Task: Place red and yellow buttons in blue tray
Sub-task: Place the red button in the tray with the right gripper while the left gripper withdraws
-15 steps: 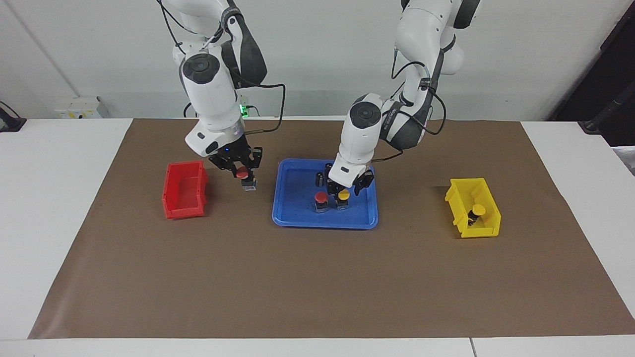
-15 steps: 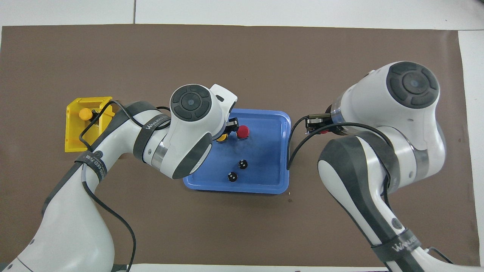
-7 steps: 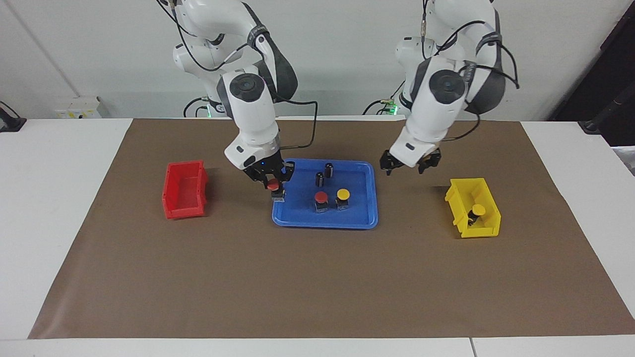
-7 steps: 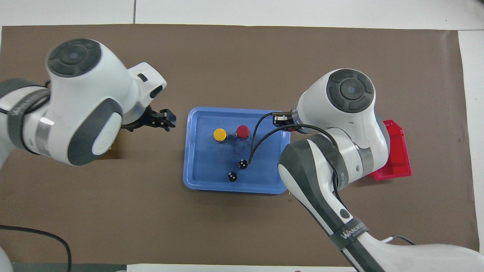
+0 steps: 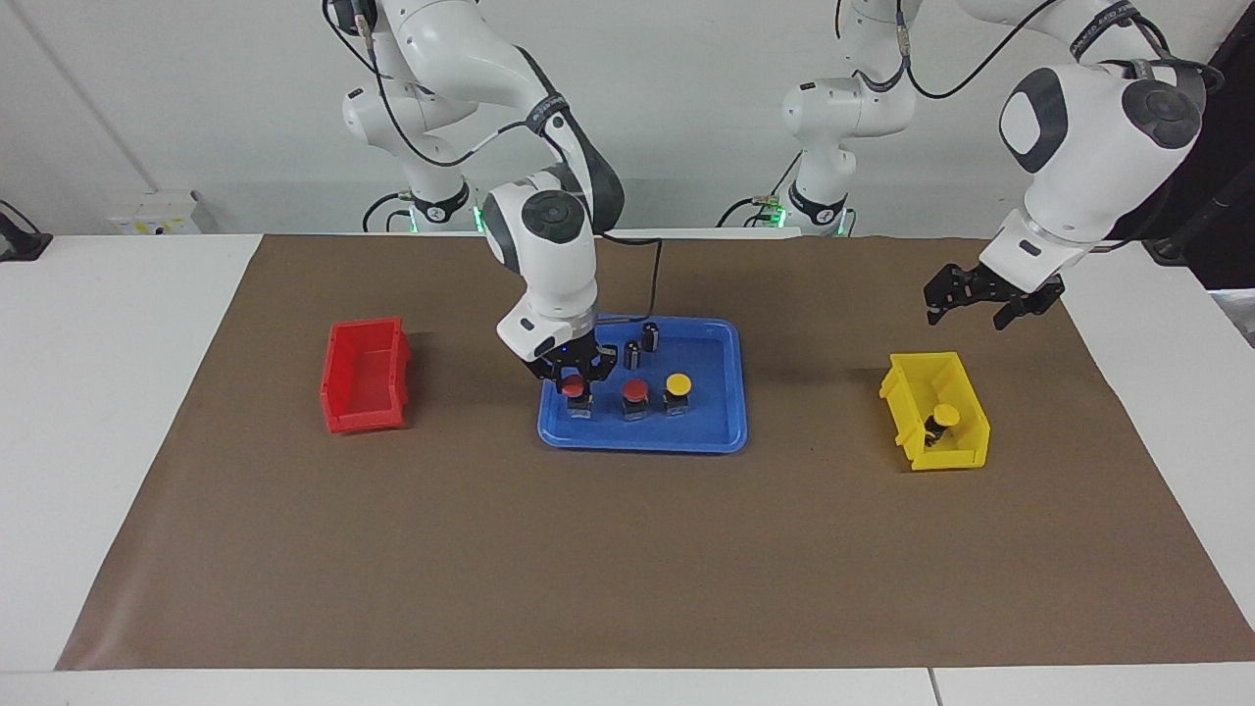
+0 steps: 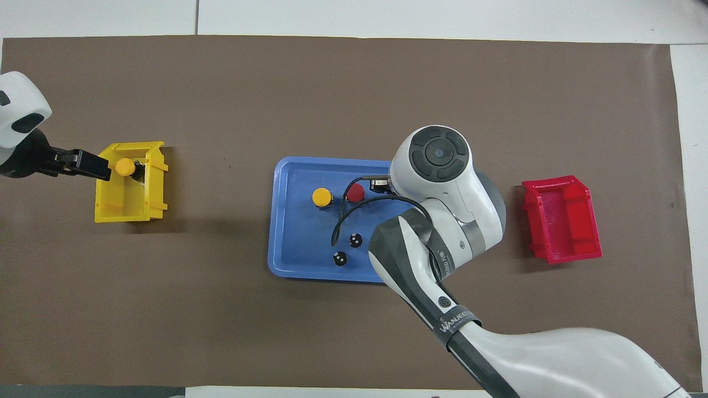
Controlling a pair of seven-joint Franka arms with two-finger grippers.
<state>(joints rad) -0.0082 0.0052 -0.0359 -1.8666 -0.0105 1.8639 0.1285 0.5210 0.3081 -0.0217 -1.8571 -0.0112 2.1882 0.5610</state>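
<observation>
Red button [image 5: 574, 388] now over blue tray [image 5: 721, 431]

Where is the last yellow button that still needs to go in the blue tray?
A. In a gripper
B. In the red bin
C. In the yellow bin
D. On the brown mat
C: one yellow button sits inside the yellow bin, toward the left arm's end of the table, while the other yellow button already stands in the blue tray.

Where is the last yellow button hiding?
The yellow button sits inside the yellow bin, toward the left arm's end of the table, with the left gripper over the bin's outer side.
</observation>
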